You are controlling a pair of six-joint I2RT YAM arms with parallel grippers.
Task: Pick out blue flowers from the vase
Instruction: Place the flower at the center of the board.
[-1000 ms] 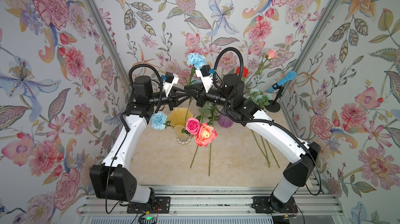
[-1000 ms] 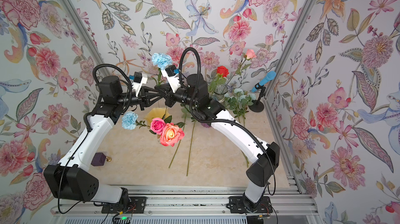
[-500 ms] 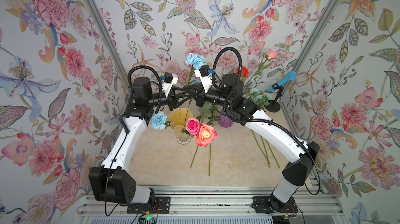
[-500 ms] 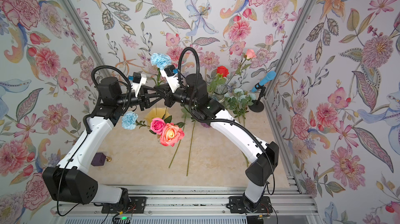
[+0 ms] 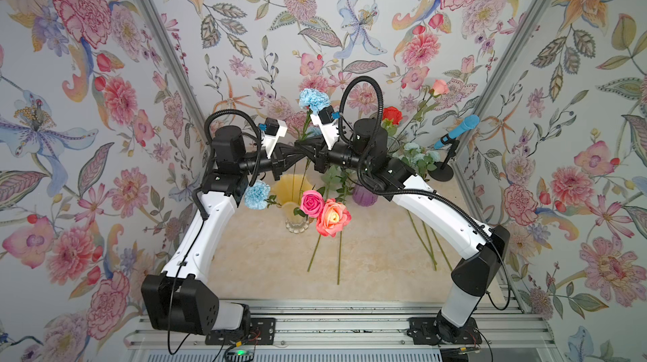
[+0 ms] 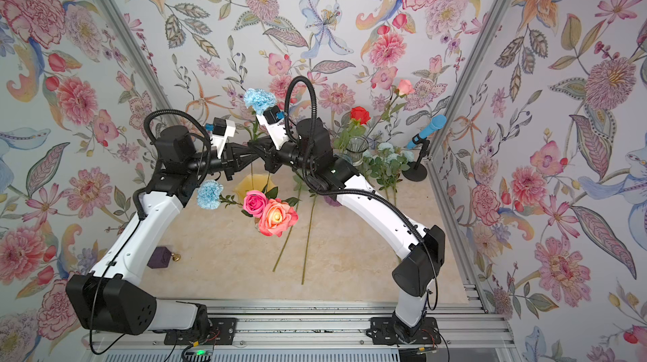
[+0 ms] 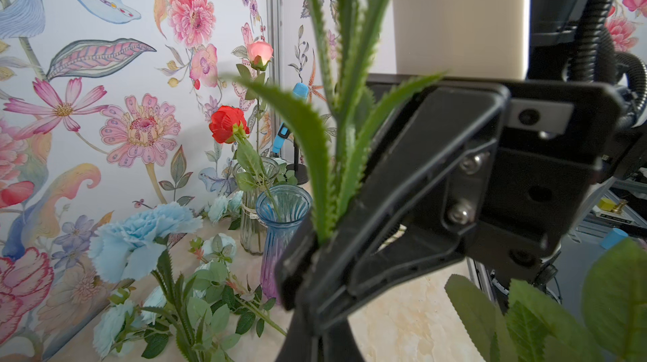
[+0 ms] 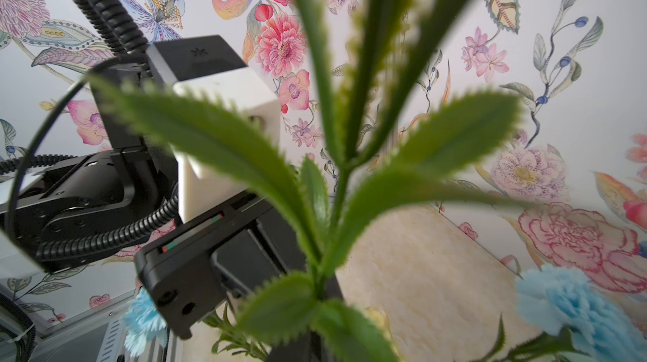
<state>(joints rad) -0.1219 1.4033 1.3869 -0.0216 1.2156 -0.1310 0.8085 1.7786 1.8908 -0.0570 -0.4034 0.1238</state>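
Top views both showed the table boxed by papered walls on three sides, with a metal rail along its front edge. Bare room lay at front centre, crossed only by two loose stems; the back was crowded by the vase, a purple vase, a microphone in the right corner and pale aqua sprays lying beside it. The left gripper and right gripper met tip to tip high above the vase, well clear of the table. The right gripper was starting to open around the stem of a carnation, plain in the left wrist view; the left gripper was closed on the same stem. The carnation stood nearly upright over them, near the back wall: a sky-blue, frilly bloom on a thin green stem with narrow toothed leaves. A second carnation, equally frilly, leaned out of the vase toward the left arm, beside a pink rose and an orange rose.
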